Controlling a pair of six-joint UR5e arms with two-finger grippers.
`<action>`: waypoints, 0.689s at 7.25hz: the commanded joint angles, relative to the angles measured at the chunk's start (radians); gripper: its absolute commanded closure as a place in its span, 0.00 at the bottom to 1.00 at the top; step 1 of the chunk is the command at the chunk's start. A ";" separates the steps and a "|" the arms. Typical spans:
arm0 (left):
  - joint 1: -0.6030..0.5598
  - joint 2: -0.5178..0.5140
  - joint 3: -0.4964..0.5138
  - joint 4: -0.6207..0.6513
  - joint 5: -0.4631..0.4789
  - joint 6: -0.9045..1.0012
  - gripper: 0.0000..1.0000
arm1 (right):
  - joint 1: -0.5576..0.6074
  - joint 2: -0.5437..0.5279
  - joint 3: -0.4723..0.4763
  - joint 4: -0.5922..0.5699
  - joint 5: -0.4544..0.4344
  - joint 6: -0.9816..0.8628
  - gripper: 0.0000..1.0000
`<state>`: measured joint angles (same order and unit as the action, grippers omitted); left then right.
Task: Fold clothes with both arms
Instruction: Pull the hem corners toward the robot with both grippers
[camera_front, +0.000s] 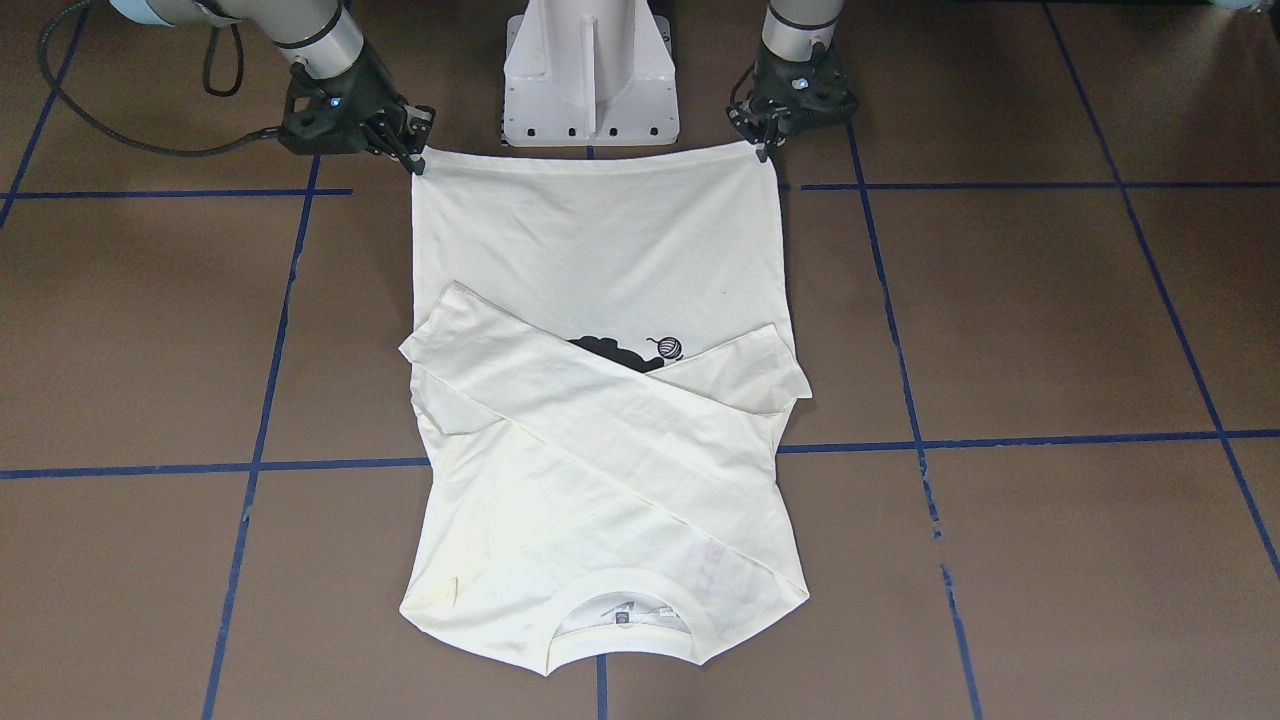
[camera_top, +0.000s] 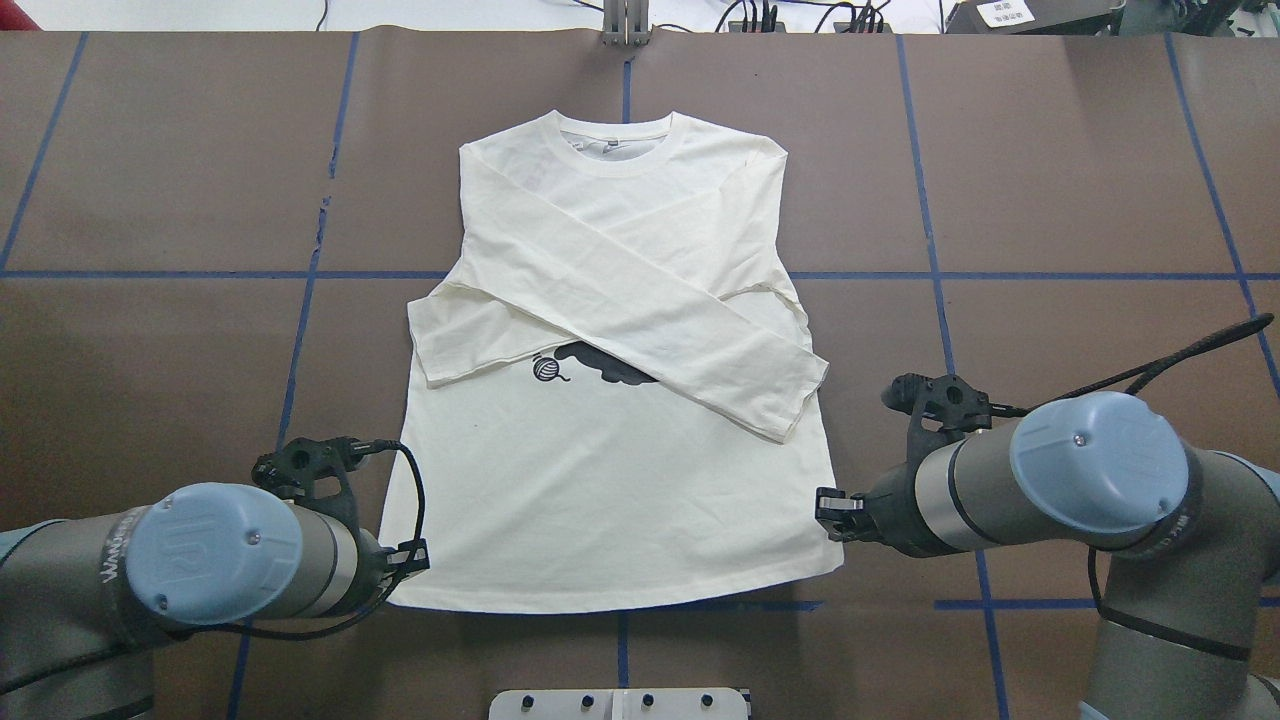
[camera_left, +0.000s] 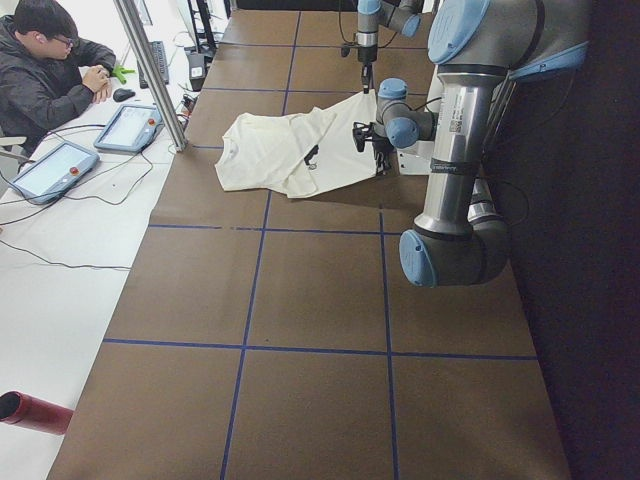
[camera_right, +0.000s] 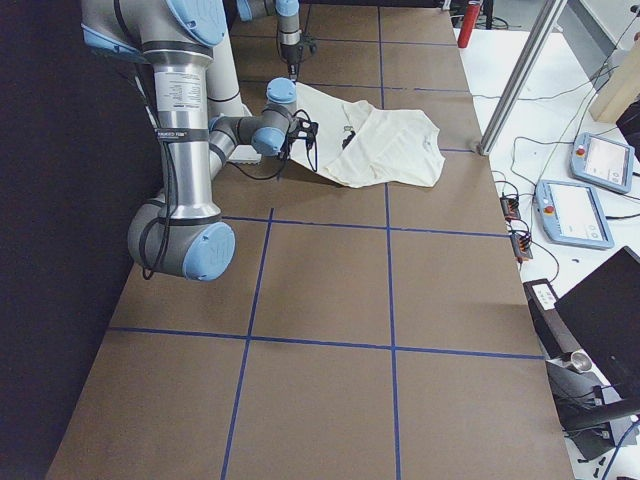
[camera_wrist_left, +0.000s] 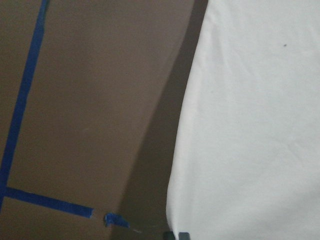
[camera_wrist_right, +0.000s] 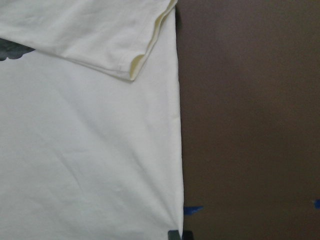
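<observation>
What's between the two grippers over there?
The T-shirt: its bottom hem runs from the left gripper to the right gripper, each at a corner, seen in the front-facing view.

Robotics lab: left arm (camera_top: 210, 555) & right arm (camera_top: 1085, 475) by white pedestal (camera_front: 590, 75), brown table (camera_left: 310, 290) w/ blue tape grid (camera_left: 300, 349), alu post (camera_left: 148, 70). Teach pendants (camera_left: 128, 127) on white side bench (camera_left: 40, 300), operator (camera_left: 50, 70) seated there, cables (camera_top: 765, 14) at table's far edge.
</observation>
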<state>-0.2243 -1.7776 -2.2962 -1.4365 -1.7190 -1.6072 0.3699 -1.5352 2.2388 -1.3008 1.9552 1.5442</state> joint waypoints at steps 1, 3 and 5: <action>0.083 -0.006 -0.071 0.039 -0.026 0.006 1.00 | -0.093 -0.109 0.114 0.000 0.033 0.001 1.00; 0.121 -0.009 -0.115 0.042 -0.050 -0.005 1.00 | -0.124 -0.109 0.134 0.000 0.034 0.007 1.00; 0.096 -0.038 -0.099 0.041 -0.041 -0.005 1.00 | -0.033 -0.085 0.125 0.000 0.033 -0.004 1.00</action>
<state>-0.1148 -1.8007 -2.4025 -1.3945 -1.7651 -1.6110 0.2818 -1.6366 2.3673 -1.3008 1.9884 1.5448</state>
